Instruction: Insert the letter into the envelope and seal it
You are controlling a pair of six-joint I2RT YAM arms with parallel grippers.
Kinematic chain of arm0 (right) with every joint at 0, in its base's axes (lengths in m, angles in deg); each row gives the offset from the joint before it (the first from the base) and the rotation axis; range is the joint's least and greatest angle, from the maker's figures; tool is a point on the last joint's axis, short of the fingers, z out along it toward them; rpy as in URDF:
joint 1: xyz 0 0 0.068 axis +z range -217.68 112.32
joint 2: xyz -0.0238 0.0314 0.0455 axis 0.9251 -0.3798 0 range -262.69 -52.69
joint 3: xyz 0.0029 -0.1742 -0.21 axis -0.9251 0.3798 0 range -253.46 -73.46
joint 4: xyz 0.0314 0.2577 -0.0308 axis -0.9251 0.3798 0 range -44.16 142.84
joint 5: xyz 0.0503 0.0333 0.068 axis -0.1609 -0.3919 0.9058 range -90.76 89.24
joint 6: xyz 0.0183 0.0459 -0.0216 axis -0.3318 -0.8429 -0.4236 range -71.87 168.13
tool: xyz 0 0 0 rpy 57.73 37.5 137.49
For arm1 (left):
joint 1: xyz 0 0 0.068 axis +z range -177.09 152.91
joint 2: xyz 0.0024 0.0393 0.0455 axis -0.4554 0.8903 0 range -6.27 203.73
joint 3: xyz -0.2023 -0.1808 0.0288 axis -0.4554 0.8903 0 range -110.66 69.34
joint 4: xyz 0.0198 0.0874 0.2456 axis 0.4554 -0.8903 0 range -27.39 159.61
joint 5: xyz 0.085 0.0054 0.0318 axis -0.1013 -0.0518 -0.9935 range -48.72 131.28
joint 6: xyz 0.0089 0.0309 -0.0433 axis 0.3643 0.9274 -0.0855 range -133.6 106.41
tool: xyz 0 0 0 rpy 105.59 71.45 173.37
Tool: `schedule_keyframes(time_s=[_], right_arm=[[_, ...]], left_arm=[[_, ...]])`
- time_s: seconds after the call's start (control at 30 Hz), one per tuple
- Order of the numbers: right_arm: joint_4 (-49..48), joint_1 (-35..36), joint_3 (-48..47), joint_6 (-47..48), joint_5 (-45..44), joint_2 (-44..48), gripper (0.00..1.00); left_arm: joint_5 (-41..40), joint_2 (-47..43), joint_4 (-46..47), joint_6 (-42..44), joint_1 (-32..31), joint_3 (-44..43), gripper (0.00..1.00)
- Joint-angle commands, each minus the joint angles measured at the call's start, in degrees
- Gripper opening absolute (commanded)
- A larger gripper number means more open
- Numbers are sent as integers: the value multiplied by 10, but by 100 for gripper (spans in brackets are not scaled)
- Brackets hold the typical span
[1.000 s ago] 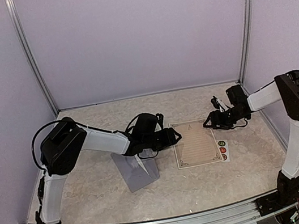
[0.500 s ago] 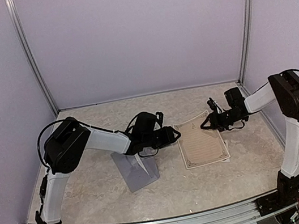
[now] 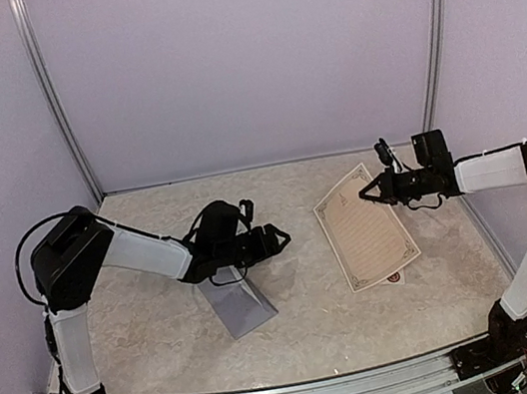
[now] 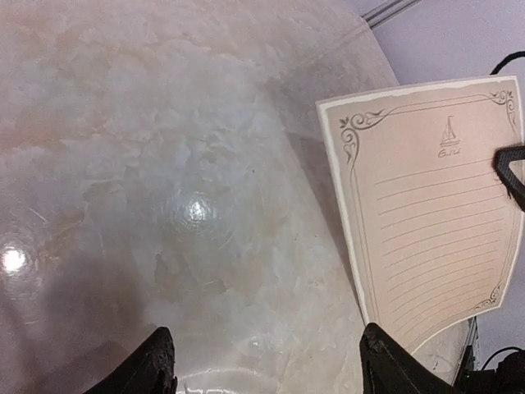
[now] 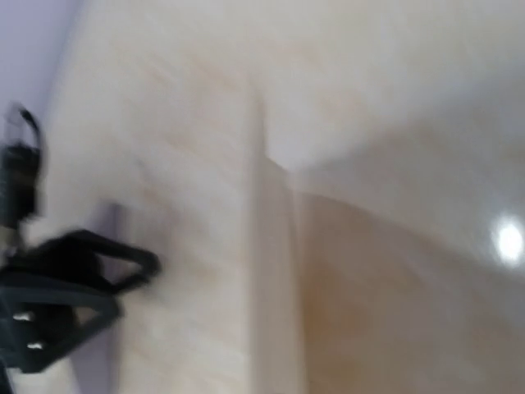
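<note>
On the bench (image 3: pixel 156 341): letter (image 3: pixel 365 228) pinched up, envelope (image 3: pixel 245 309) waiting
The right fingers (image 3: pixel 368 192) are clenched on the letter's far edge, tilting it off the bench — likely to carry it left to the grey-blue envelope lying flat under the left arm. The left fingers (image 3: pixel 275 240) hover spread and empty near it — ready, I judge, to steady it.

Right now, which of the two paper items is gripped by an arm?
The cream lined letter: jaws of the right gripper pinch its edge, while the grey-blue envelope lies flat, held by nothing.
</note>
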Motion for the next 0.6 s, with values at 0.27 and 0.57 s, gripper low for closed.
schedule_keyframes(time_s=[0.27, 0.57], right_arm=[[-185, 130, -33, -110, -99, 242, 0], [-354, 259, -77, -110, -164, 247, 0]], left_arm=[[-17, -297, 80, -7, -34, 153, 84], [-25, -380, 259, -107, -71, 247, 89]])
